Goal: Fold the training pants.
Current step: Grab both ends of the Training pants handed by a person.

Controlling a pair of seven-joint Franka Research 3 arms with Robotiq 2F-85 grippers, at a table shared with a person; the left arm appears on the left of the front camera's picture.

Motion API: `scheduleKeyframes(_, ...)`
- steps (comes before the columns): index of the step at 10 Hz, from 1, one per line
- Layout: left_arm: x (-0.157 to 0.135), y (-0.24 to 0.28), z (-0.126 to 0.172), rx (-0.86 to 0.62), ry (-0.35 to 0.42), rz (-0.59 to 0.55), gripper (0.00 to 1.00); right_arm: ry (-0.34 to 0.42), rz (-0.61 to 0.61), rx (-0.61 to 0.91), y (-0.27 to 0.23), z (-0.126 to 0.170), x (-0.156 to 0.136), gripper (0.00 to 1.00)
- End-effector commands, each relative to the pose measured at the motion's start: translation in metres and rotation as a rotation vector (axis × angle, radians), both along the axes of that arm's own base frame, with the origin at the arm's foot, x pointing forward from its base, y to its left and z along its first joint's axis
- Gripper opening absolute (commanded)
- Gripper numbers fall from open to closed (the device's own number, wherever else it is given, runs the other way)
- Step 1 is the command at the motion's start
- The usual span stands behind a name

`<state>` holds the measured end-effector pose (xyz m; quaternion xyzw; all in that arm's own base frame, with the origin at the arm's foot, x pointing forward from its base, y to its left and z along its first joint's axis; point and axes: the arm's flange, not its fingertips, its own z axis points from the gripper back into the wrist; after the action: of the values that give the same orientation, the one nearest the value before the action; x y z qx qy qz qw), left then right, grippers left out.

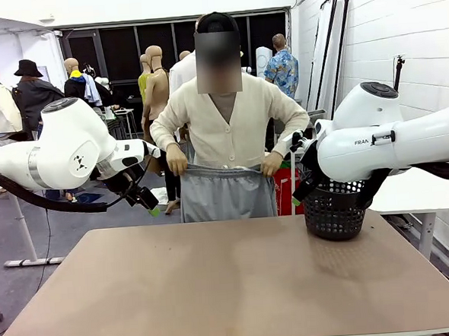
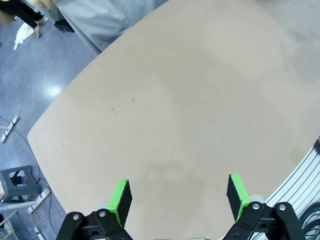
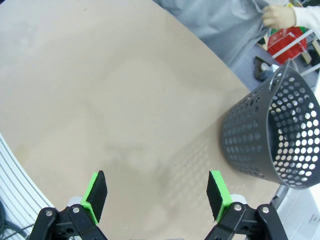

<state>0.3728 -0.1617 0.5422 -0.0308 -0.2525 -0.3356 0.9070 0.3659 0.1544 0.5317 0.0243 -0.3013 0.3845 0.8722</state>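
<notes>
Tan surface (image 1: 232,289) with rounded corners, set in a white-walled workroom. A black perforated basket (image 1: 332,211) stands upright at the surface's far right corner. The person at the far side, in a cream cardigan, grips the training pants (image 1: 224,192) by the waistband with both hands (image 1: 177,162), one at each end. The garment hangs beyond the far edge, off the surface. Its lower part is hidden, so how far down it hangs cannot be told. Left claw (image 2: 179,187): spread wide, empty, above the surface's left side. Right claw (image 3: 156,182): spread wide, empty, above the surface near the basket.
</notes>
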Motion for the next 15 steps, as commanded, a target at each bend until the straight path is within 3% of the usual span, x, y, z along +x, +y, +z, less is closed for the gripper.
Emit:
scheduleKeyframes(1, 0.0007, 0.0005, -0.0007, 0.000, 0.002, 0.001, 1.00, 0.001, 0.001, 0.003, -0.0006, 0.0001, 0.0002, 1.00)
scheduleKeyframes(15, 0.0007, 0.0005, -0.0007, 0.000, 0.002, 0.001, 1.00, 0.001, 0.001, 0.003, -0.0006, 0.0001, 0.0002, 1.00)
